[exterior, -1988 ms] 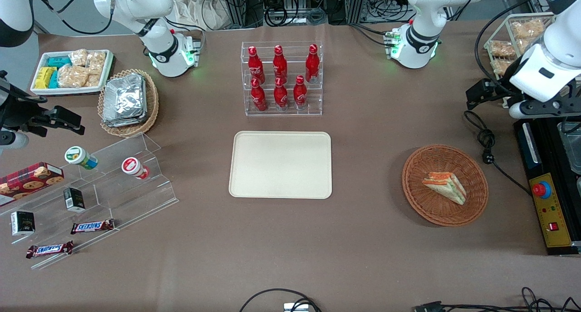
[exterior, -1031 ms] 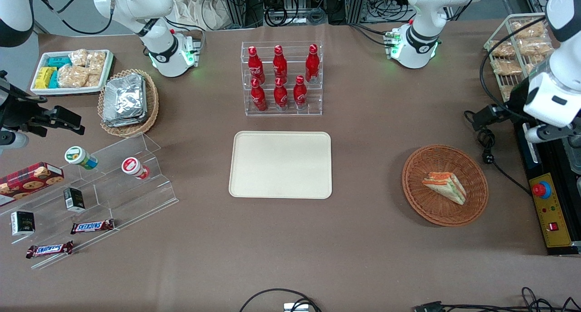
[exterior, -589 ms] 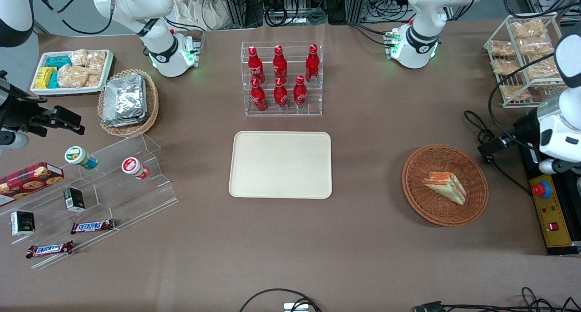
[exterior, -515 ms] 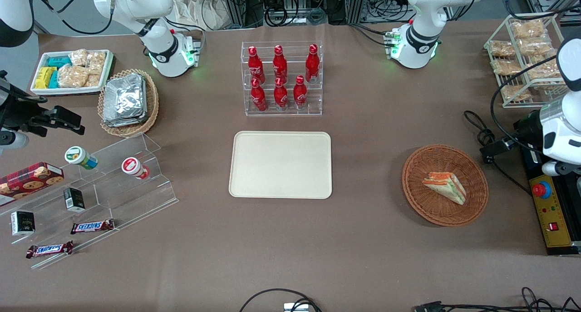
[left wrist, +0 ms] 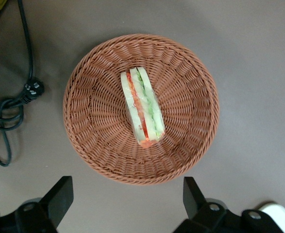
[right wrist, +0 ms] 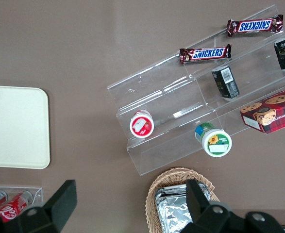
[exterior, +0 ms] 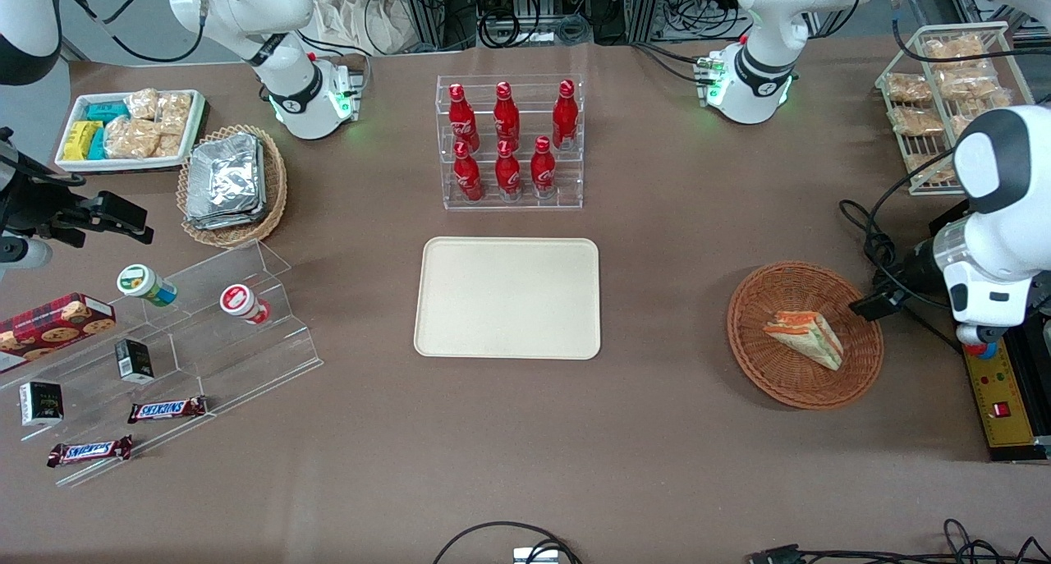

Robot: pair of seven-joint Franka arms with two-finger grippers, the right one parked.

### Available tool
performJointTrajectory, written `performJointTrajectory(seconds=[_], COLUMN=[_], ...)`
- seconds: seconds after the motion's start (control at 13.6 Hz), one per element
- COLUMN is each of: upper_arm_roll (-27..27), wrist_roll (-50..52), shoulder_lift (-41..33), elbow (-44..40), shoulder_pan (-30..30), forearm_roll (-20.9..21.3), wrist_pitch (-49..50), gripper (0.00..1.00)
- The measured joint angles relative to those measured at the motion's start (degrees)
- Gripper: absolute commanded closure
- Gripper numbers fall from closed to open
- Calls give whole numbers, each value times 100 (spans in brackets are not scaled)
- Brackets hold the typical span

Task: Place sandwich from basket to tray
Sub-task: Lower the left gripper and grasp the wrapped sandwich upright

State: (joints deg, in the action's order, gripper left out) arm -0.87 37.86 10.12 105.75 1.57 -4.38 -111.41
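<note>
Sandwich (exterior: 804,339) lies on its side in the reddish-brown wicker basket (exterior: 755,359), roughly centred, filling edge up: pale bread with orange-red and green layers. From the wrist camera the sandwich (left wrist: 142,107) reads as a long wedge across the basket floor, touching nothing but the weave; the basket (left wrist: 89,111) rim is whole and in full view.

Gripper (left wrist: 127,206) hangs above the basket, over the rim on the working arm's side, well clear of the sandwich. Its 2 black fingers (left wrist: 59,198) stand spread wide, nothing between them. In the front camera the gripper (exterior: 875,302) shows as a dark block at the basket's edge, under the white arm.

Tray (exterior: 507,297), cream-beige with rounded corners, lies flat at mid-table, well apart from the basket toward the parked arm's end. Nothing rests on it. The right wrist camera catches 2 rounded corners of the tray (right wrist: 16,127).

Acrylic rack with 6 red bottles (exterior: 508,141) stands farther from the front camera than the tray. A black cable (left wrist: 8,114) with plug lies coiled on the table just beside the basket, not touching it. Wire rack of bagged snacks (exterior: 944,96) stands at the working arm's end.
</note>
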Motion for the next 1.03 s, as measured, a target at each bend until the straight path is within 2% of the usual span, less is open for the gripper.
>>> performJointTrajectory(seconds=[0.44,1.03], upper_arm_roll=[6,28], wrist_roll=[1309,1480], shoulder_lift=[458,934], elbow=[749,823], shoulder_pan=[-55,-146], forearm_roll=[0,0], wrist_pitch=[-1593,-1958], gripper=[0,0])
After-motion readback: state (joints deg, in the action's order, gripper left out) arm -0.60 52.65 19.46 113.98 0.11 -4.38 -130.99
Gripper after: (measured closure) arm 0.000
